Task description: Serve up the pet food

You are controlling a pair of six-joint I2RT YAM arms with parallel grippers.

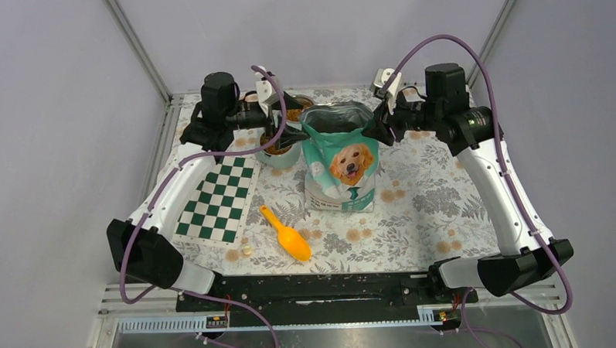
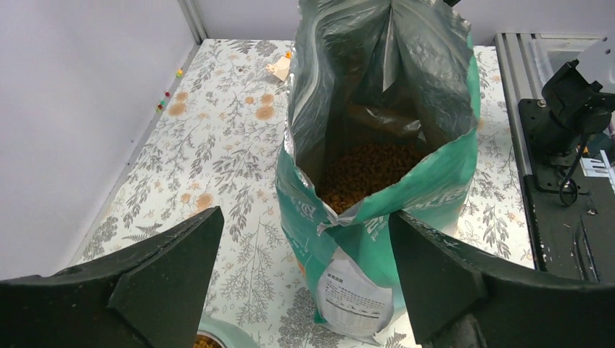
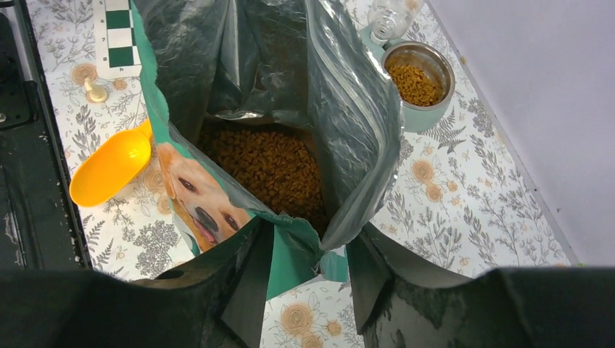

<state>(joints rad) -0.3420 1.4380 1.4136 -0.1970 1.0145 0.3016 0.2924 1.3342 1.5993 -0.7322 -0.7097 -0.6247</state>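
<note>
- Top external view: teal-and-white stand-up pouch printed with a golden dog (image 1: 342, 169) stands upright mid-table, its mouth spread so the orange-brown kibble pellets (image 3: 268, 163) inside can be reached.
- Right gripper (image 3: 308, 239), at the pouch's 3 o'clock, straddles the rim half-open, apparently not pinching it.
- Left gripper (image 2: 304, 217), at 9 o'clock, gapes wide and empty.
- Orange plastic scoop (image 1: 288, 235) lies at 7 o'clock; steel bowl in a mint-green holder (image 3: 424, 116), holding some kibble, sits at 10.

The pouch (image 1: 341, 161) stands upright at the far middle of the table (image 1: 445, 200), with kibble (image 3: 268, 163) lying in its bottom. Just left of it sits the bowl (image 3: 428, 116), with more kibble inside. The scoop (image 1: 286, 235) lies nearer than the pouch, slightly left. The chessboard mat (image 1: 219, 200) lies at the left, nearer than the bowl. The right gripper (image 3: 308, 246) straddles the pouch's right rim.
</note>
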